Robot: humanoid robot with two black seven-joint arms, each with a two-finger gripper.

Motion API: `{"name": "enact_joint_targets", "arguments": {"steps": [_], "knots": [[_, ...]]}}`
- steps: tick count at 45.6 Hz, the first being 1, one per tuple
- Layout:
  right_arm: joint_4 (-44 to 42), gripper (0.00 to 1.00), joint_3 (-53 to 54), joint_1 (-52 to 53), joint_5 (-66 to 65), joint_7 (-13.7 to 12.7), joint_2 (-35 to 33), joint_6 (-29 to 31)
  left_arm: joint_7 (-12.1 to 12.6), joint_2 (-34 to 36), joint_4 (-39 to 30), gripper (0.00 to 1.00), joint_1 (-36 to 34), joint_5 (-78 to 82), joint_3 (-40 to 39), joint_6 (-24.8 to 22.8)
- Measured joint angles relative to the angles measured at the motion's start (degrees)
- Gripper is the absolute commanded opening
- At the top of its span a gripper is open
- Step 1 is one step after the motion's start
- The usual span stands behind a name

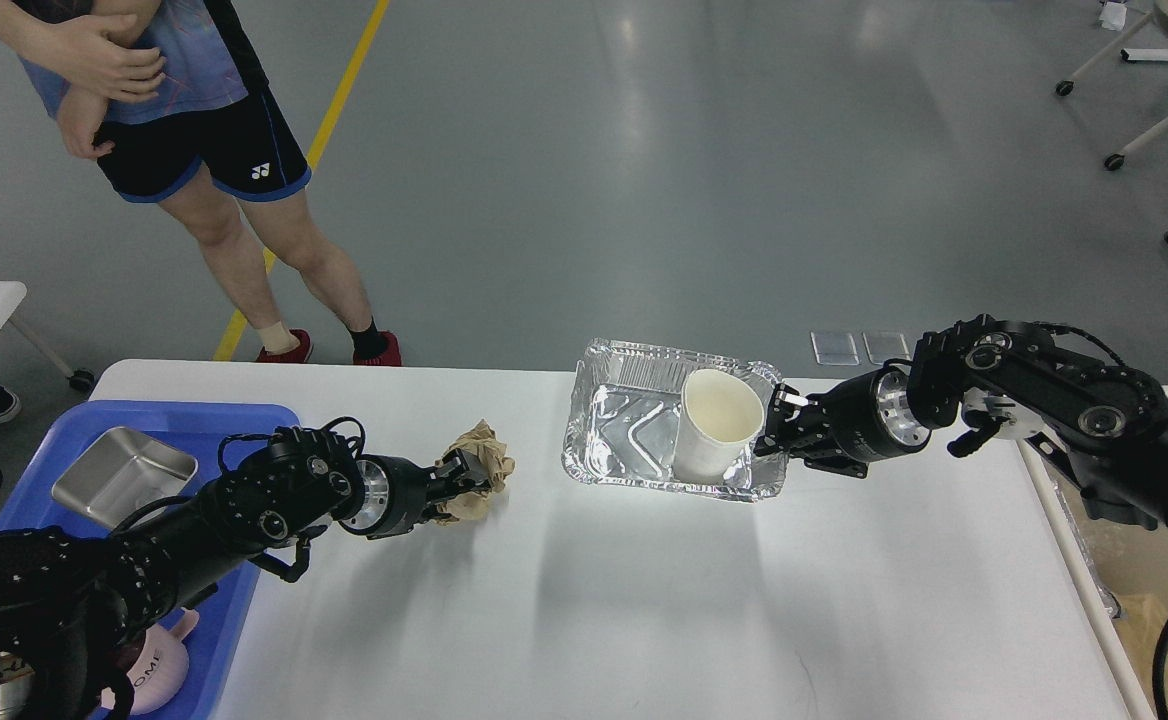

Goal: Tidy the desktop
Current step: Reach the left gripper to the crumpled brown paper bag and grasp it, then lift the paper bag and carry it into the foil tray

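Tidying appears partly done: the desktop [584, 600] fills the lower view, bearing one crumpled brown paper [482, 468], one foil tray [644, 425] and one paper cup [716, 425] inside the tray. Left gripper [464, 482] is clamped on the paper, left of the tray. Right gripper [776, 425] grips the tray's right rim.

A lab or test hall is suggested: wide grey floor [644, 150] w/ a yellow line [344, 90], wheeled stands [1144, 130] far right, a white table [594, 600] near, and a bystander [194, 150] far left.
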Motion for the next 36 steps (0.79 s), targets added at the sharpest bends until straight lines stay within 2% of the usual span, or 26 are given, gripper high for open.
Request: {"name": "enact_joint_targets", "arguments": {"steps": [2,16,22,26,36], "knots": [[0.0,0.00,0.0,-0.1,0.0,0.0,-0.1,0.0,0.3,0.1,-0.1,0.02,-0.5,0.1,0.0,-0.3],[0.0,0.00,0.0,-0.2,0.0,0.0,0.0,-0.2,1.0,1.9,-0.6,0.00,-5.0,0.2,0.0,-2.1],[0.0,0.00,0.0,-0.2,0.0,0.0,-0.1,-0.3,1.5,6.4,-3.5,0.00,-7.8,0.1,-0.1,-4.5],[0.0,0.00,0.0,-0.2,0.0,0.1,-0.3,-0.3,2.4,12.7,-9.7,0.01,-9.9,0.0,-0.2,-7.0],[0.0,0.00,0.2,-0.2,0.0,0.1,-0.5,-0.3,4.2,36.8,-37.9,0.02,-13.2,-0.1,-0.7,-9.6]]}}
